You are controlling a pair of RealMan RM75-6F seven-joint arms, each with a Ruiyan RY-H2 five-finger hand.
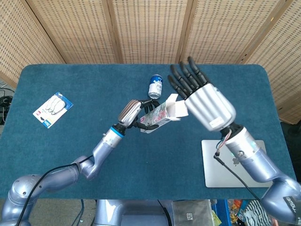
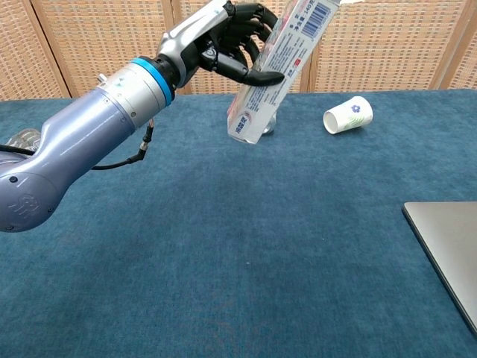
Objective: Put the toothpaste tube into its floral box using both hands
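Left robot hand: the left robot hand [image 1: 133, 112] sits at centre frame in the head view, its dark fingers [image 2: 246, 33] wrapped around the long floral-printed cardboard box [image 1: 160, 113]
Floral box: lifted off the blue cloth-covered surface [image 1: 70, 141]; tilted, upper end toward the upper right of the frame with white flaps open; barcode side faces the chest view [image 2: 277, 60]
Right robot hand: the right robot hand [image 1: 204, 101] is released, fingers spread and pointing toward the top of the frame; just right of the box's open flaps, holding nothing
Toothpaste tube: not visible in either view; I cannot tell whether it sits inside the box
Blue and white can: [image 1: 155, 86] on its side, just above the box in the head view
White paper cup: [image 2: 348, 115] on its side, right of centre in the chest view
Grey laptop: [image 1: 214, 165] closed, lower right
Blue and white blister pack: [image 1: 52, 109] flat, at left
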